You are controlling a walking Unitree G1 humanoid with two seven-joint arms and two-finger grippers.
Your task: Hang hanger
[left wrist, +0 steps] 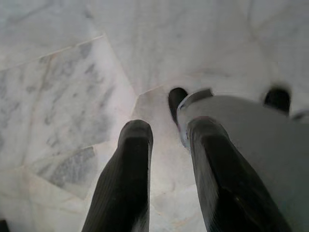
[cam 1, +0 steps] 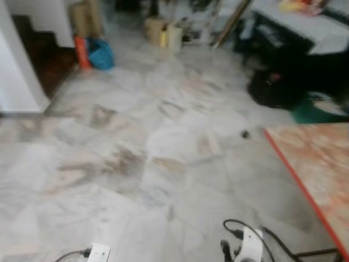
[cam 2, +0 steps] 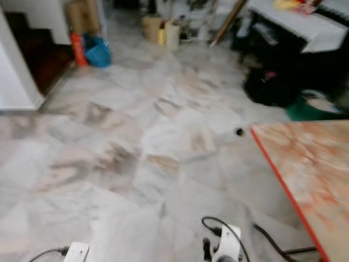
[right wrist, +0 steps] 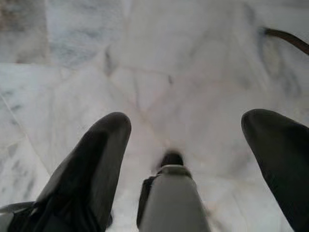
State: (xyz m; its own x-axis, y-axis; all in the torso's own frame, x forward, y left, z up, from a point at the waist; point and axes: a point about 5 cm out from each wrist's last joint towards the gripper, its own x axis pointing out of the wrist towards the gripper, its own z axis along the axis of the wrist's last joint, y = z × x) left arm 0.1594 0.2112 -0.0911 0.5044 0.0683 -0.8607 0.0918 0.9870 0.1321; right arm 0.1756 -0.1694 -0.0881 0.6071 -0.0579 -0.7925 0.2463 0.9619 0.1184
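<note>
Hanging low over the marble floor (cam 1: 163,142), the left end effector (left wrist: 166,130) has fingers slightly apart, the right end effector (right wrist: 186,121) spread wide; neither grips a hanger.

The floor (cam 1: 163,136) is pale grey-white marble, veined and blotched with brown and darker grey patches. At 3 o'clock a board (cam 1: 319,164) shows mottled orange-pink on cream, edged with a thin red line. At 11 o'clock a bright blue bag (cam 1: 101,53) sits beside an orange-red object (cam 1: 82,52). At 12 o'clock stand tan and pale yellow containers (cam 1: 163,31). At 2 o'clock a black bag (cam 1: 272,87) lies by a dark green patch (cam 1: 313,112). The left pincer (left wrist: 166,140) and right pincer (right wrist: 186,140) have black fingers.
</note>
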